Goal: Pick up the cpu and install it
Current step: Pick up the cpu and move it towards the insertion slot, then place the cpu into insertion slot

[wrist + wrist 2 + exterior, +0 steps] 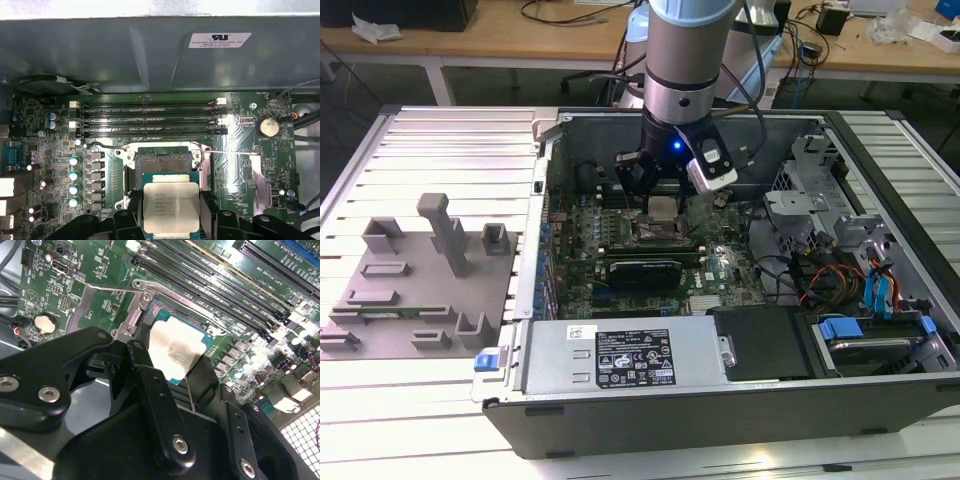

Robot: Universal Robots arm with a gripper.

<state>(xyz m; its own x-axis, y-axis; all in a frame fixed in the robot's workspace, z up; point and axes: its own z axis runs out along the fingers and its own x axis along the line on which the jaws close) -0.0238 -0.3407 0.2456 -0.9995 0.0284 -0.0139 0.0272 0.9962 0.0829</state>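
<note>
The cpu [171, 205] is a small square chip with a silvery metal top and a green rim, and my gripper [171, 216] is shut on it, a black finger on each side. It hangs just above the motherboard, beside the open socket [165, 162], whose contact field lies bare. In the second wrist view the cpu [175, 352] sits between the fingers [142, 365], partly over the socket's metal frame [135, 320]. The exterior view has the gripper [661, 200] low inside the computer case, the cpu [663, 207] at its tip over the socket [660, 233].
Memory slots [150, 117] run along the socket's far side and a coin battery [267, 126] sits nearby. The case holds a power supply [620, 355], a drive cage [820, 200] and cables [830, 280]. A grey fixture plate [410, 290] lies at the exterior view's left.
</note>
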